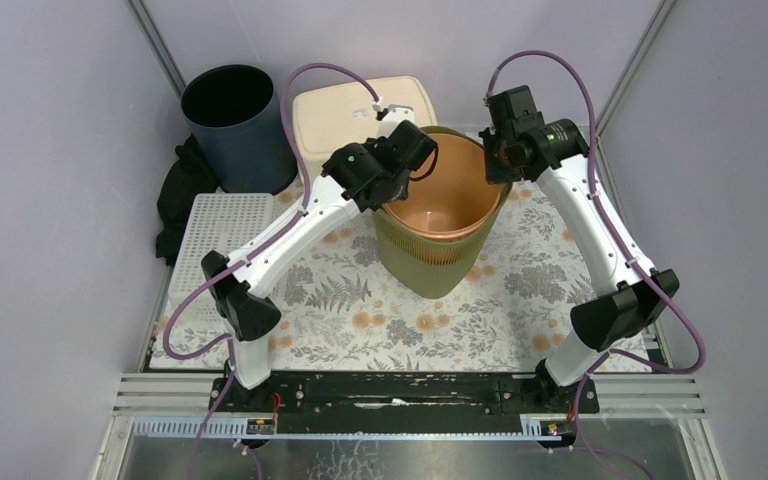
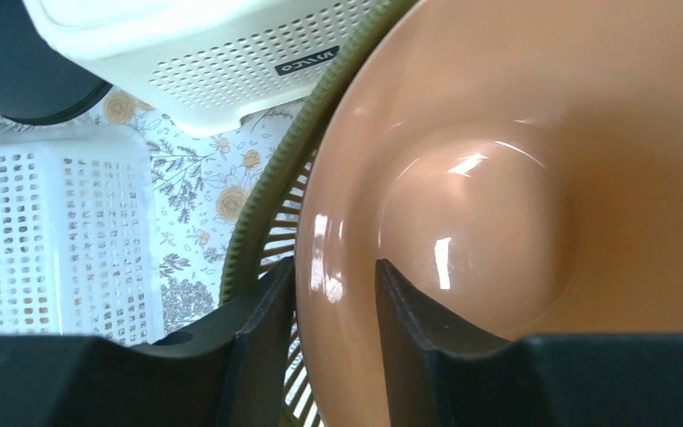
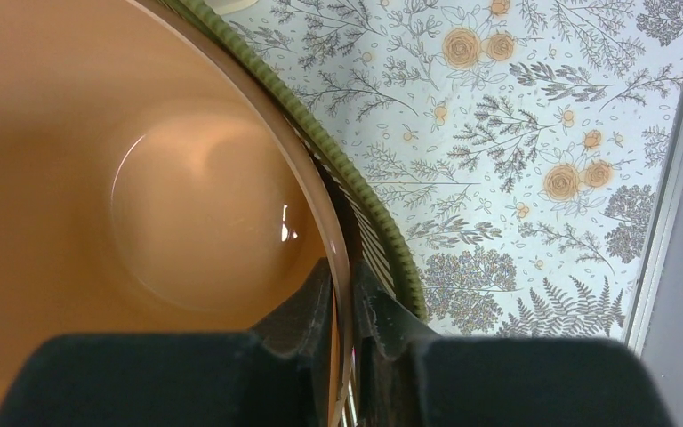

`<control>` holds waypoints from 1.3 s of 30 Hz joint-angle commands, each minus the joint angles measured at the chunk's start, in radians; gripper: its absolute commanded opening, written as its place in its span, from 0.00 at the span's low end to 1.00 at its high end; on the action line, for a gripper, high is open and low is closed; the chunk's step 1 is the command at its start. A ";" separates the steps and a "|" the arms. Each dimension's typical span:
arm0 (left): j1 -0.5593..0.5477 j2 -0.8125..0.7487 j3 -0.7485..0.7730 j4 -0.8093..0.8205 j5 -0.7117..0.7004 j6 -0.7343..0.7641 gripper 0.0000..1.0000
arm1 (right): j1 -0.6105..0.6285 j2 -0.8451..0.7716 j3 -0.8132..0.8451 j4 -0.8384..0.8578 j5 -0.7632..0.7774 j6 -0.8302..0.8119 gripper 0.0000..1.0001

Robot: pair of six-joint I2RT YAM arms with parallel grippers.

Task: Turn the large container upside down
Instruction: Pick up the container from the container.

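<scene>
Near edge: black base rail (image 1: 400, 392), left arm (image 1: 290, 225) and right arm (image 1: 600, 235) bolted on it, both reaching far toward the middle.

Two containers (image 1: 440, 250), one inside the other, mid-table on the floral cloth (image 1: 520, 290), a bit far of centre. A glossy orange one sits inside a green ribbed basket. Upright: mouth up, base down on the cloth, long axis roughly vertical. Not flipped yet.

Left gripper (image 2: 333, 267) is at the orange container's left rim and straddles it. One finger (image 2: 258, 329) is on the outside by the green edge, the other is inside against the orange wall. Jaws are part closed with the rim between them; cannot tell if they really pinch it.

Right gripper (image 3: 341, 267) is at the right rim. Its fingers are nearly together, clamped on the thin orange rim. One finger is inside; the other is outside, just beside the green edge.

Other stuff, one each:
- dark round bin (image 1: 235, 130), far left, mouth up
- cream box (image 1: 345, 110), far, behind the containers
- white perforated tray (image 1: 222, 240), left, lying flat
- black cloth (image 1: 175, 200), bunched at the left wall beside the bin

Two grippers, two arms.
</scene>
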 commanded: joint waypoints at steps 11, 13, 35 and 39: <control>-0.007 -0.029 0.060 0.046 0.121 0.005 0.27 | 0.010 -0.079 0.062 0.064 -0.096 0.025 0.00; -0.008 -0.055 0.051 0.077 0.133 0.010 0.24 | 0.010 -0.098 0.057 0.082 -0.093 0.027 0.00; -0.011 -0.233 -0.017 0.243 0.280 0.008 0.18 | 0.010 -0.327 -0.070 0.301 -0.133 0.014 0.00; -0.012 -0.242 -0.022 0.258 0.281 0.015 0.17 | 0.009 -0.361 -0.108 0.339 -0.121 0.008 0.00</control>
